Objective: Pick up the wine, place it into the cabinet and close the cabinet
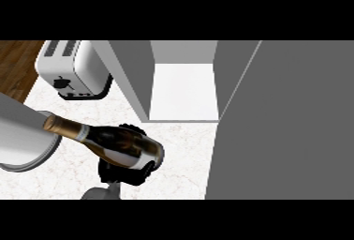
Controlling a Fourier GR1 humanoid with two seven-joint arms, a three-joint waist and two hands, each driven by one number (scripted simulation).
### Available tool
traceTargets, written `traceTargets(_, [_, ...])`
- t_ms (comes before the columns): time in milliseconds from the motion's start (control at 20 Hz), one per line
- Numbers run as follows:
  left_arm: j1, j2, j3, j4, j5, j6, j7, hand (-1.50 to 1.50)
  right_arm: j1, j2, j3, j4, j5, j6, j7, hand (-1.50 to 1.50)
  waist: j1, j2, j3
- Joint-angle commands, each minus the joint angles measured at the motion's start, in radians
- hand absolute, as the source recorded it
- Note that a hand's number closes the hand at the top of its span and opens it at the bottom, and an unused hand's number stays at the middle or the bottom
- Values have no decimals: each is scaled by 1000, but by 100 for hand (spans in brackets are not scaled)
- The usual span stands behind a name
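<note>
Leftmost, a strip of brown wood-grain surface (15, 61) fills the top corner. Below it the counter (183, 154) begins, white stone with faint pinkish veins. At the left edge sits a large pale grey round-sided object (21, 136) with a darker rim; what it is cannot be told. Above it and to its right stands a toaster (72, 70). It is boxy with rounded corners, has white-silver sides and two long slots on top, and carries a black lever and base on its near end.

Next comes the wine bottle (110, 140), outside the cabinet and over the counter, down and left of the opening. It lies close to horizontal with its neck pointing up-left, and the gold foil of the neck overlaps the grey object's edge in this view. A pale band rings the shoulder, the body is glossy dark glass, and a light label wraps the wide end. The left hand (121, 174), black, is closed round the bottle's wide end: fingers curl over its upper side and more of the hand shows beneath it. Its grey forearm (100, 192) rises from the lower edge, left of centre, leaning slightly right.

Right of the bottle stands the cabinet (131, 75), open, with plain matt grey walls and a flat white shelf (183, 91) inside. Its door (290, 122), a broad smooth grey panel, takes up the right side.
</note>
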Motion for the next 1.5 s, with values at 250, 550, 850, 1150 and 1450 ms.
traceTargets(250, [-24,-2,-277,-40,160,312,-36,150,3,27,67,-26,47,-23,13,-150,-5,2,-1])
traceTargets(550, [-101,-2,-172,180,218,199,-136,150,152,-4,-3,-40,-77,83,-81,-150,-11,3,0])
traceTargets(850, [-242,-2,-292,310,358,264,-215,150,36,21,49,2,15,17,-35,-150,-9,3,-1])
traceTargets(1150, [-370,-2,-295,396,415,282,-266,150,48,-26,-76,35,-112,75,-67,-150,-13,4,-1])
traceTargets(1450, [-456,-2,-319,463,498,302,-271,150,93,4,-24,2,-55,55,-81,-150,-15,4,-1])
